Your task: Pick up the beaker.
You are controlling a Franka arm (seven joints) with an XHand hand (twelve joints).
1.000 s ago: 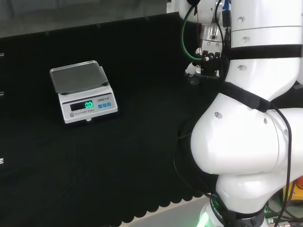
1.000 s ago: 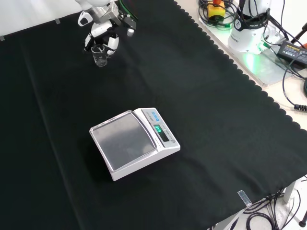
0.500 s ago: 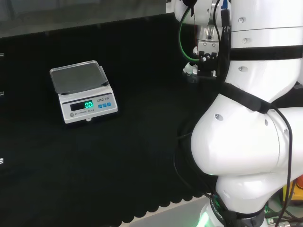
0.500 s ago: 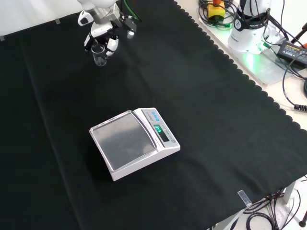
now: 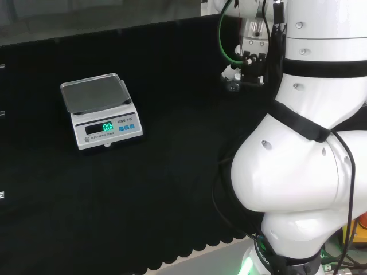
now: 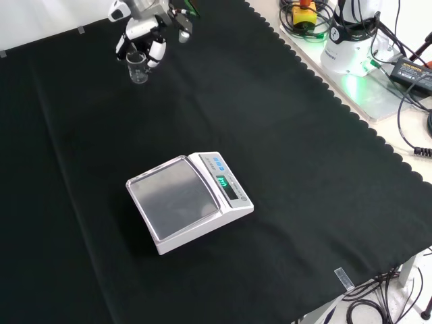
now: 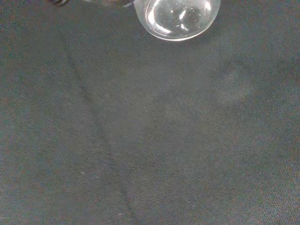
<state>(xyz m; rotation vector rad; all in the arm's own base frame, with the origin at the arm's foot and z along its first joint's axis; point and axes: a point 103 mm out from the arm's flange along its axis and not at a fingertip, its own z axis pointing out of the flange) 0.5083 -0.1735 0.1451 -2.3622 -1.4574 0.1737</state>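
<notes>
A small clear beaker (image 6: 138, 67) hangs upright at the far left of the cloth in the front view. The black and white hand (image 6: 147, 27) comes down over it, its fingers (image 6: 156, 52) curled on either side of the rim, so it is shut on the beaker. The beaker's base appears to be a little above the cloth. In the wrist view the beaker's round clear bottom (image 7: 178, 16) is close, with bare black cloth beyond it. In the head view the hand (image 5: 246, 63) sits beside the big white arm links, at the right of the cloth.
A white digital scale (image 6: 185, 199) with a grey pan and lit green display stands mid-cloth in the front view, well toward the near side from the beaker; in the head view the scale (image 5: 100, 112) is at the left. Cables and the arm's base (image 6: 351, 40) lie off the cloth's scalloped edge.
The hand has risen with the beaker in it; both sit higher in the head and front views than a second ago. The scale has not moved.
</notes>
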